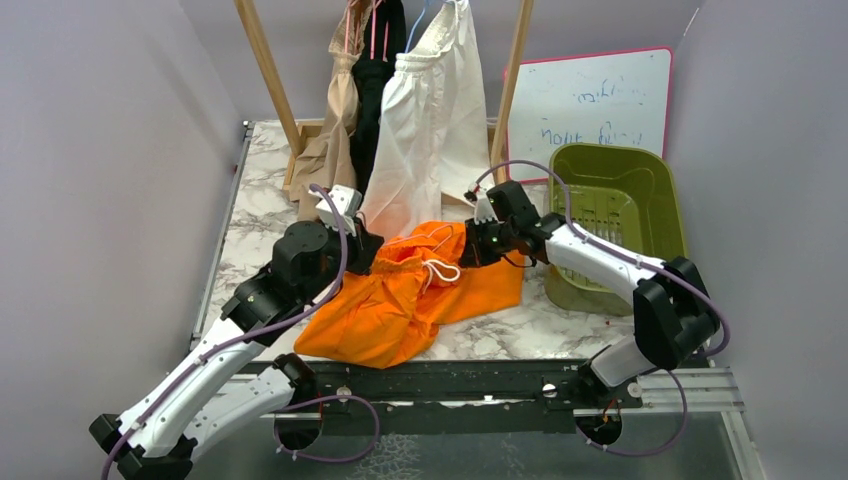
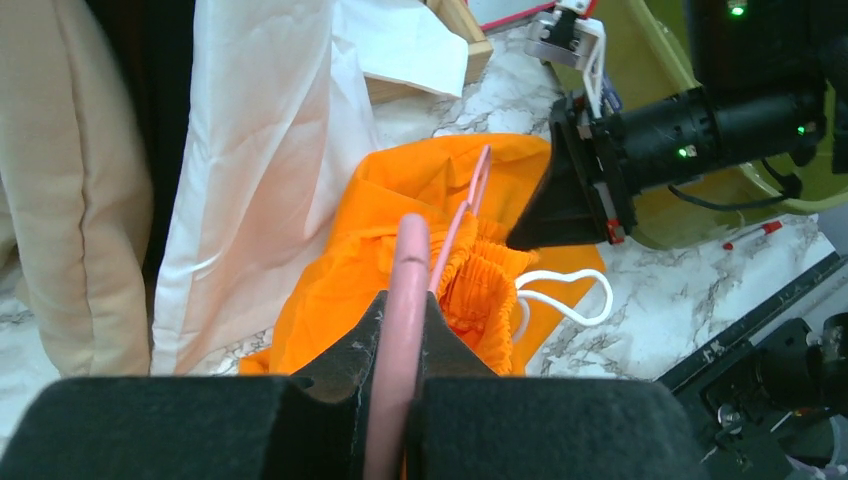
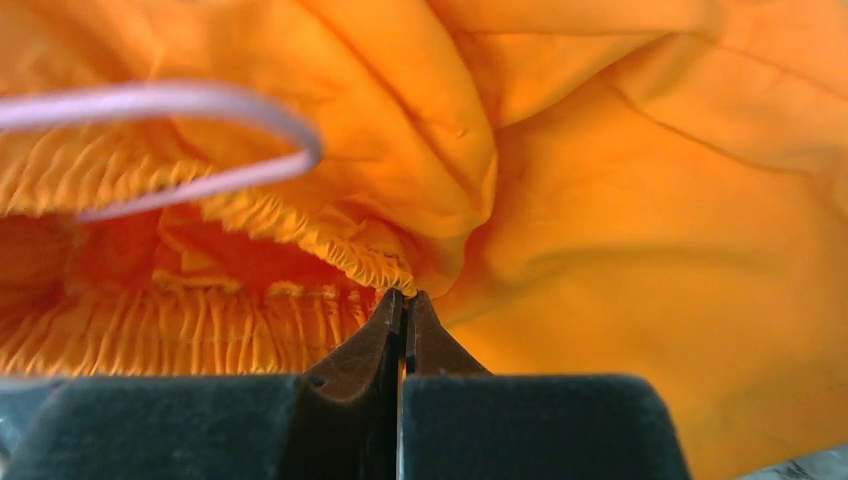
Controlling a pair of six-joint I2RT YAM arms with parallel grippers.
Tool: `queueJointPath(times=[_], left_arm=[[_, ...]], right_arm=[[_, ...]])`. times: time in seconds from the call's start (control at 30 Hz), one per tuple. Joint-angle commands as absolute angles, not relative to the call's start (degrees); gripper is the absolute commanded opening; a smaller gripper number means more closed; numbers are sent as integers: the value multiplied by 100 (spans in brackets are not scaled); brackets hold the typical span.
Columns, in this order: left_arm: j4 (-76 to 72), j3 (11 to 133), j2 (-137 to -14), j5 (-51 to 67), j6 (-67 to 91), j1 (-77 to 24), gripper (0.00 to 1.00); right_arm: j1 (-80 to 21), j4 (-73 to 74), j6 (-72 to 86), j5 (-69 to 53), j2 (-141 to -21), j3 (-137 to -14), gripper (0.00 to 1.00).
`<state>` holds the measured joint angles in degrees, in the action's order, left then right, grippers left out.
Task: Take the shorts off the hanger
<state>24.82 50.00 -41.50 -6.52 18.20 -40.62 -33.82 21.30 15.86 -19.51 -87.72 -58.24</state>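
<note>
**Currently: left pincer clamped on the pink hanger, right pincer at the orange shorts' waistband**

Right at the middle of the marble tabletop (image 1: 255,215), the orange shorts (image 1: 400,300) lie crumpled in a heap between the two arms, with the white drawstring (image 2: 560,295) looping out on the right side. The left pincer (image 2: 405,310) is closed around the thick end of a pink hanger (image 2: 408,260), whose thin wire runs on into the gathered waistband. The right pincer (image 3: 404,300) reaches in from the right, its fingers pressed together on the edge of that same orange waistband.

Farther back, the cream-white shorts (image 1: 430,130), black shorts (image 1: 375,90) and tan shorts (image 1: 335,125) hang side by side from a wooden rack (image 1: 265,60), their hems reaching the tabletop. A green basket (image 1: 615,215) sits at the right, beside the right arm.
</note>
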Motion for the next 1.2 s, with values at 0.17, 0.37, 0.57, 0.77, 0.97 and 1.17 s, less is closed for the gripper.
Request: queueJointPath(times=[0.17,0.37,0.57,0.77,0.97,1.17], left_arm=[[1995,4929,-4496,-247,1842,-4054,0],[1800,4876,-4548,338,1583,-4052,0],[1778,4912,-4831,981,1317,-4052,0],[1615,4964,-4927,1802,1050,-4052,0],[1588,4941,-4933,2307,1159,-4052,0],[1581,4908,-4819,2199,1160,-4052,0]], right_arm=[[-3348,1549,1511,-2505,-8033,-5513,12],[-3349,1320,970,-2085,-7205,-5329,43],[-3344,1178,-796,-2711,-6649,-5148,52],[-3375,1259,-2782,-3541,-6566,-5231,52],[-3371,3104,-4526,-5142,-7217,-5851,49],[-3384,3562,-4886,-6231,-7386,-5763,48]])
